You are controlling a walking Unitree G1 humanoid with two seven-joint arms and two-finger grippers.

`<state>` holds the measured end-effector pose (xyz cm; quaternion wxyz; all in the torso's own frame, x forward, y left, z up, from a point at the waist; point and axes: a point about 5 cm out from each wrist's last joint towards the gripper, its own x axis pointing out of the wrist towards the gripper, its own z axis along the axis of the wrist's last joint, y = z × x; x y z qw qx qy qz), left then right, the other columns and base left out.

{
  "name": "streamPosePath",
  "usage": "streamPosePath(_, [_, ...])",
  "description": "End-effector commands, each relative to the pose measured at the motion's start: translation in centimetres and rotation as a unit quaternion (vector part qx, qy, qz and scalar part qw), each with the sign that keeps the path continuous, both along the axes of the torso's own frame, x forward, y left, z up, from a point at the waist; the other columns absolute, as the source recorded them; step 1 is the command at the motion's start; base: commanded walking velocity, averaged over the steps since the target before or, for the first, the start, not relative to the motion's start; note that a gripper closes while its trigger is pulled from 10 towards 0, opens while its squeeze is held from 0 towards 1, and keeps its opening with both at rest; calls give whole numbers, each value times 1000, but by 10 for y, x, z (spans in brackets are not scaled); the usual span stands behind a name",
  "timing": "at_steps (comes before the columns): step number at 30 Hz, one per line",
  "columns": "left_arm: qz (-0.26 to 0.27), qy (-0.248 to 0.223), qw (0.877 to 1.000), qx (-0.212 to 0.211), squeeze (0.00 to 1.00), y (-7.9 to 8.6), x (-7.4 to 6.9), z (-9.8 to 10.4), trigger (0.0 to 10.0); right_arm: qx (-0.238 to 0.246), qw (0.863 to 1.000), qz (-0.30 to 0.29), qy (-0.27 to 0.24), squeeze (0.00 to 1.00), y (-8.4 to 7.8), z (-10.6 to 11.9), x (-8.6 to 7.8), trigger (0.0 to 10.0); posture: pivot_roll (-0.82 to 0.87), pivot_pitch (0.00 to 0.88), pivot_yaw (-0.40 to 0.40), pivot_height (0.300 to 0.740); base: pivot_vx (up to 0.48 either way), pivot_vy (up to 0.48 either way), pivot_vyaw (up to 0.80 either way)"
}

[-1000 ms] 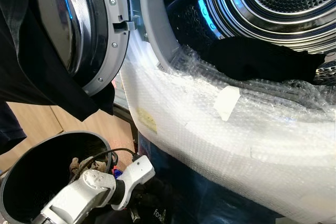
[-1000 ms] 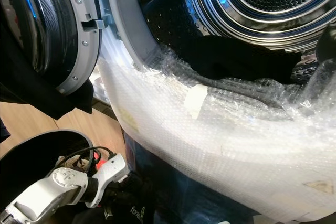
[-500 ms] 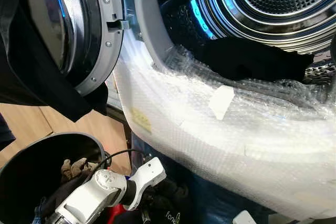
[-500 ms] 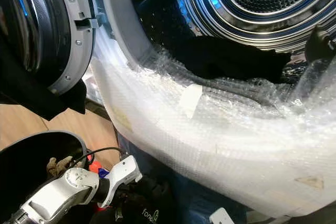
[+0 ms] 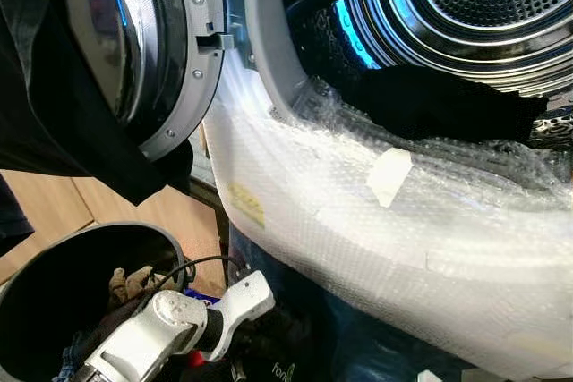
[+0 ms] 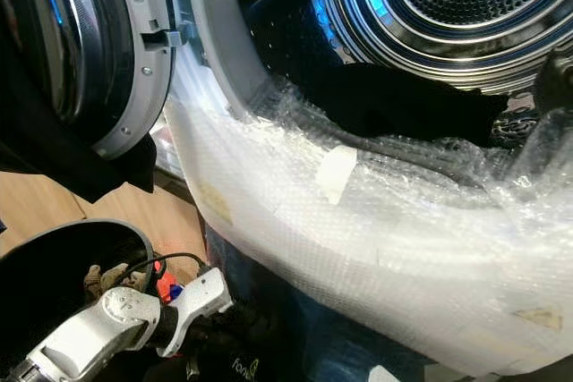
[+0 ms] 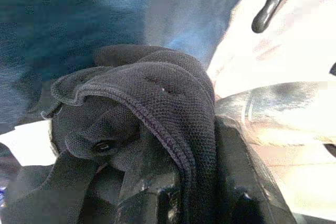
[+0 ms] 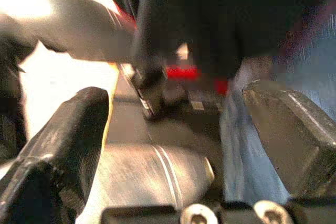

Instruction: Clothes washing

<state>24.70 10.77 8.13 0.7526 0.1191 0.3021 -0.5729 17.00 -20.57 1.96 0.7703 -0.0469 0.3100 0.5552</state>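
Note:
The washing machine's door (image 5: 148, 51) stands open, and bubble wrap (image 5: 376, 221) covers the front below the drum (image 5: 466, 6). A black garment (image 5: 430, 100) lies in the drum's mouth. My left arm (image 5: 170, 324) reaches low beside the dark laundry basket (image 5: 54, 252), its fingers holding a dark garment. In the left wrist view, my left gripper (image 7: 173, 182) is shut on a dark grey knit garment (image 7: 157, 93) draped over its fingers. In the blurred right wrist view, my right gripper (image 8: 178, 129) is open, nothing between its fingers (image 8: 68, 140).
A black cloth (image 5: 54, 123) hangs over the open door at the left. The basket holds several clothes, a tan one (image 5: 130, 282) on top. Wooden floor (image 5: 54, 207) lies behind the basket. A piece of tape (image 5: 388, 176) sticks to the bubble wrap.
The head camera has swayed right and back left. My left arm stays low beside the basket, its wrist barely shifted. The black garment in the drum has not moved.

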Motion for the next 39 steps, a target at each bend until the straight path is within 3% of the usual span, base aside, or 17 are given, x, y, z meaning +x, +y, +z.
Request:
streamPosePath(1, [-22, -6, 1000, -4, 0, -3, -1, 1, 0, 42, 999, 0, -16, 1000, 10, 15, 5, 10000, -63, 0, -22, 740, 0, 0, 0])
streamPosePath(6, [-52, -6, 999, -8, 0, -13, -4, 1, 0, 53, 998, 33, -22, 1000, 28, 26, 0, 10000, -65, 0, -13, 740, 0, 0, 0])
streamPosePath(10, [-75, -3, 997, -9, 0, -22, -7, -3, 0, 78, 997, 14, -18, 1000, 38, 31, 0, 10000, -76, 0, -11, 740, 0, 0, 0])
streamPosePath(14, [-115, -16, 993, -22, 0, -47, -8, 0, 0, 68, 997, 15, -22, 1000, 48, 29, -4, 10000, -73, 0, -19, 740, 0, 0, 0])
streamPosePath(18, [-147, -18, 988, -43, 0, -67, -12, 6, 0, 56, 997, -35, -49, 1000, 52, 27, 10, 10000, -79, 0, -22, 740, 0, 0, 0])
streamPosePath(24, [-178, -29, 982, -52, 0, -80, -14, 10, 0, 33, 997, -36, -57, 1000, 58, 24, 16, 10000, -79, 0, -39, 740, 0, 0, 0])
streamPosePath(25, [-179, -32, 982, -51, 0, -82, -14, 10, 0, 32, 997, -42, -56, 318, 59, 23, 18, 10000, -80, 0, -38, 740, 0, 0, 0])
streamPosePath(26, [-179, -32, 982, -52, 0, -84, -14, 10, 0, 31, 997, -45, -53, 0, 61, 21, 18, 10000, -77, 0, -41, 740, 0, 0, 0])
streamPosePath(29, [-185, -31, 981, -58, 0, -88, -15, 13, 0, -1, 993, -99, -67, 0, 58, 14, 30, 10000, -80, 0, -45, 740, 0, 0, 0])
streamPosePath(31, [-185, -32, 980, -59, 0, -89, -15, 14, 0, 4, 989, -129, -74, 0, 56, 14, 36, 10000, -78, 0, -49, 740, 0, 0, 0])
streamPosePath(34, [-187, -33, 980, -59, 0, -90, -16, 14, 0, 22, 986, -146, -72, 0, 54, 17, 37, 10000, -81, 0, -46, 740, 0, 0, 0])
streamPosePath(36, [-193, -34, 979, -56, 0, -89, -15, 14, 0, -8, 987, -138, -87, 0, 51, 16, 41, 10000, -86, 3, -39, 740, 0, 0, 0])
streamPosePath(39, [-191, -45, 979, -61, 0, -92, -14, 15, 0, 9, 988, -139, -67, 0, 53, 15, 36, 10000, -96, 14, -51, 740, 0, 0, 0])
